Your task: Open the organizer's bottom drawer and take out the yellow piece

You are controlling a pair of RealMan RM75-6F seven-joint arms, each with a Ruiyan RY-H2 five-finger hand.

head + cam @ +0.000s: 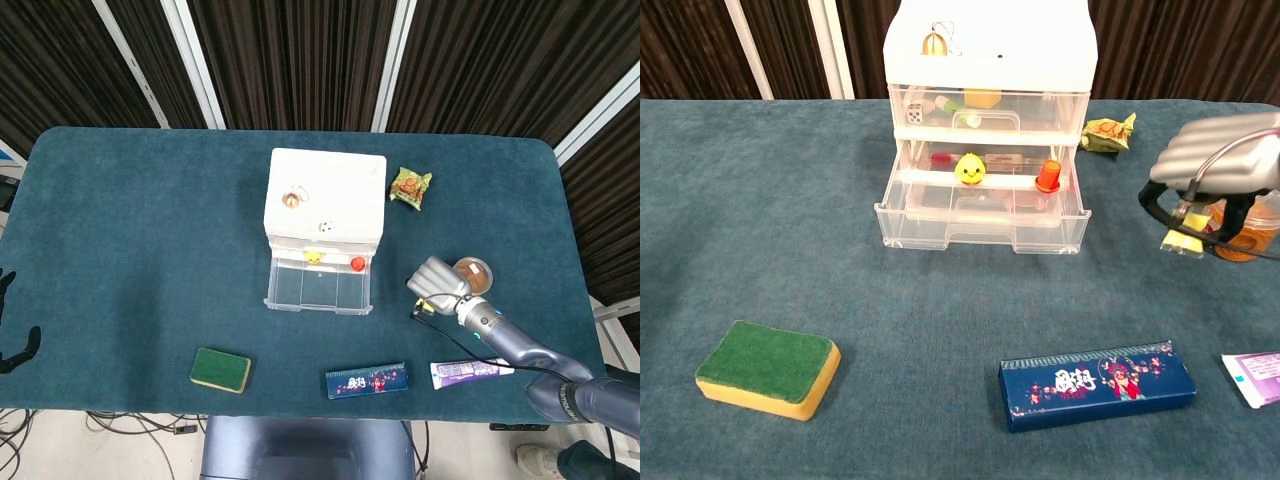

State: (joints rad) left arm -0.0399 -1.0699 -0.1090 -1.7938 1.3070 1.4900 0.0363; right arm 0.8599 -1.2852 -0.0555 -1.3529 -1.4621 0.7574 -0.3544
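Note:
The white organizer [325, 195] [990, 40] stands at the middle back of the table. Its clear bottom drawer [318, 292] [980, 228] is pulled out toward me. My right hand [437, 279] [1218, 150] hovers to the right of the drawer, just left of the jar, and grips the yellow piece [1185, 241] beneath its curled fingers. Of my left hand [22, 346], only dark fingertips show at the table's left edge, apart and holding nothing.
A yellow duck [970, 168] and a red piece [1047, 176] sit in the open drawer. An orange-filled jar [474, 277], snack packet [410, 186], blue box [1095, 383], purple tube [465, 373] and green sponge [767, 368] lie around.

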